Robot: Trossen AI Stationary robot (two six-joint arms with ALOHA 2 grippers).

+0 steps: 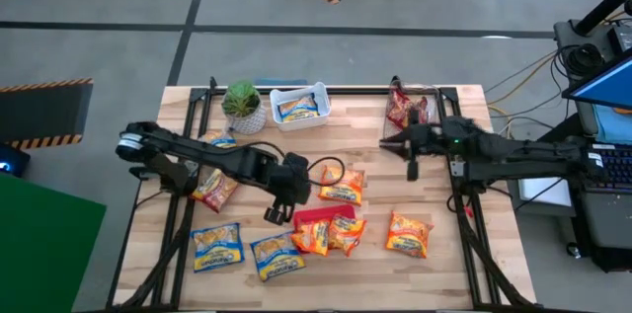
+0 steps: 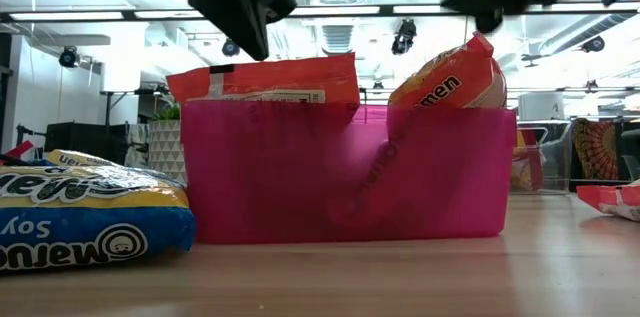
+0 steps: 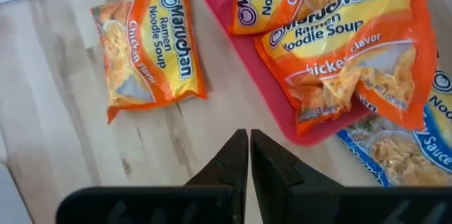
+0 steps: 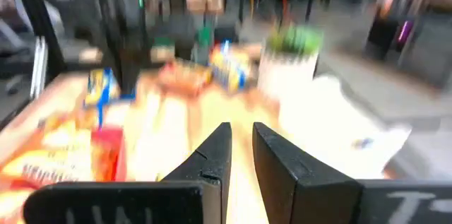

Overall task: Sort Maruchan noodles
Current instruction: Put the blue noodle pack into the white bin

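Left tool [image 3: 248,155] closed, empty, above pink bin [image 3: 244,65] edge.

The right gripper [image 4: 240,150] rises from the bottom centre of the frame, its two dark fingers [image 4: 212,155] standing a narrow gap apart with nothing between them. An orange packet [image 4: 60,155] lies at lower left on the wooden tabletop [image 4: 169,136]. A blue-and-yellow packet [image 4: 99,88] sits at centre left, a potted plant [image 4: 291,61] at upper right.
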